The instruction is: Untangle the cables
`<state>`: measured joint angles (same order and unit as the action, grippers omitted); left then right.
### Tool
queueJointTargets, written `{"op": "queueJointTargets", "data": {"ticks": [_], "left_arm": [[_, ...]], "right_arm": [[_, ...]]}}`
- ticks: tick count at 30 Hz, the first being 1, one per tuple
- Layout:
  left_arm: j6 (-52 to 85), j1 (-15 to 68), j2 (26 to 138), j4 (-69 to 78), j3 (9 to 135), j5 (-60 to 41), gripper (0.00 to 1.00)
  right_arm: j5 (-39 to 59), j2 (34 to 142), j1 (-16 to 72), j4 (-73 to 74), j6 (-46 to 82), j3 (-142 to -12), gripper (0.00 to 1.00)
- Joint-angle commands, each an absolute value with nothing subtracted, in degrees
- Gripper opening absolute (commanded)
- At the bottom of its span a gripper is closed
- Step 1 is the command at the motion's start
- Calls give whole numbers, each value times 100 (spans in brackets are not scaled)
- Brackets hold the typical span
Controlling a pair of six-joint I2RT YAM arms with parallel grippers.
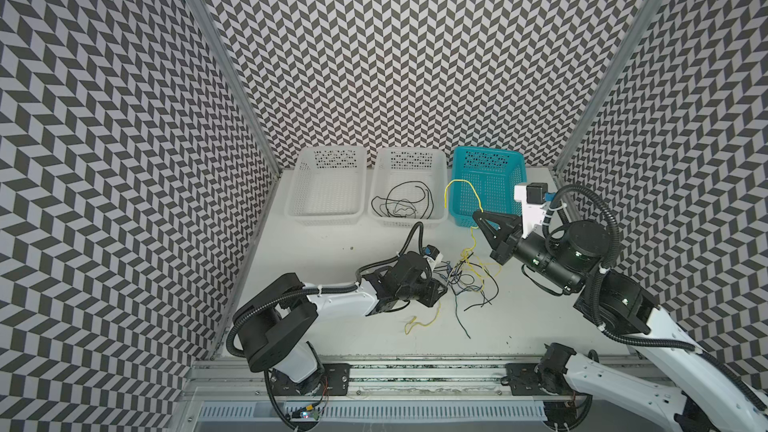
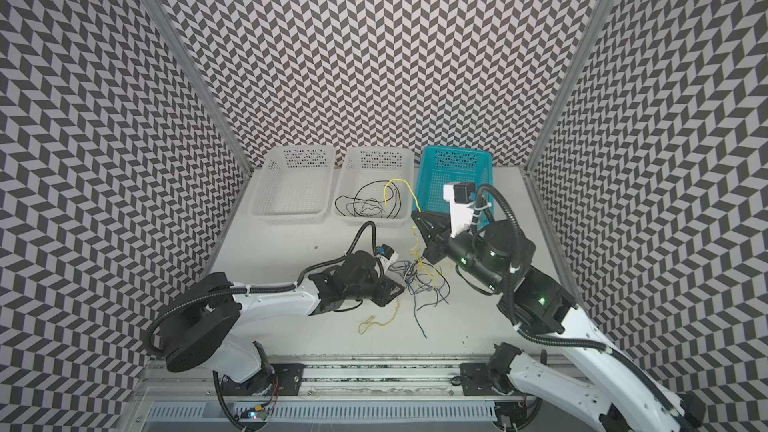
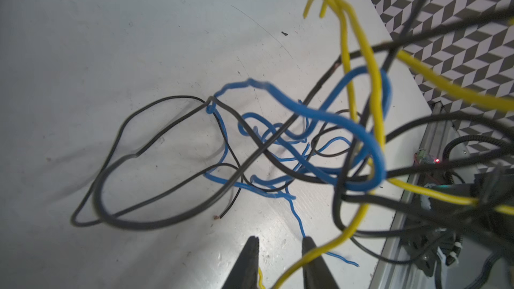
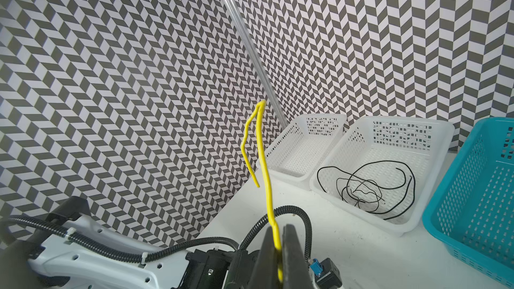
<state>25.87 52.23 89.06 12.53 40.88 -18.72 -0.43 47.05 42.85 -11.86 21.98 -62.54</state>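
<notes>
Thin yellow wire (image 4: 266, 176) being clamped by right end effector (image 4: 278, 230), running up from black-yellow-blue wire tangle (image 1: 467, 280); left end effector (image 3: 280, 246), jaws apart, nearer tangle.

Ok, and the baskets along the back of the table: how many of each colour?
White baskets: 2, left and middle
Teal basket: 1
Total: 3

White arm shells (image 1: 340, 303), black joints (image 1: 274, 326), ribbed hoses (image 1: 332, 288)
</notes>
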Motion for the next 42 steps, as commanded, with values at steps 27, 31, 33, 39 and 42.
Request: {"op": "queueJointTargets", "data": {"ticks": [27, 31, 33, 39, 42], "left_arm": [[2568, 4315, 5559, -2743, 5162, -1974, 0], [2110, 3260, 5819, -3361, 5960, -1985, 0], [1997, 2668, 6097, -3480, 6444, -2017, 0], [1942, 1548, 7042, -3487, 7646, -1628, 0], [1871, 1434, 7323, -2980, 7737, -909, 0]], "right_arm": [[-1297, 3873, 3716, -1036, 1997, -4577, 0], [-984, 3791, 3709, -952, 2000, -4283, 0], [-780, 3724, 3709, -862, 1995, -4128, 0], [-268, 3615, 3709, -679, 2118, -3792, 0], [83, 3548, 3709, -694, 2079, -3728, 0]]}}
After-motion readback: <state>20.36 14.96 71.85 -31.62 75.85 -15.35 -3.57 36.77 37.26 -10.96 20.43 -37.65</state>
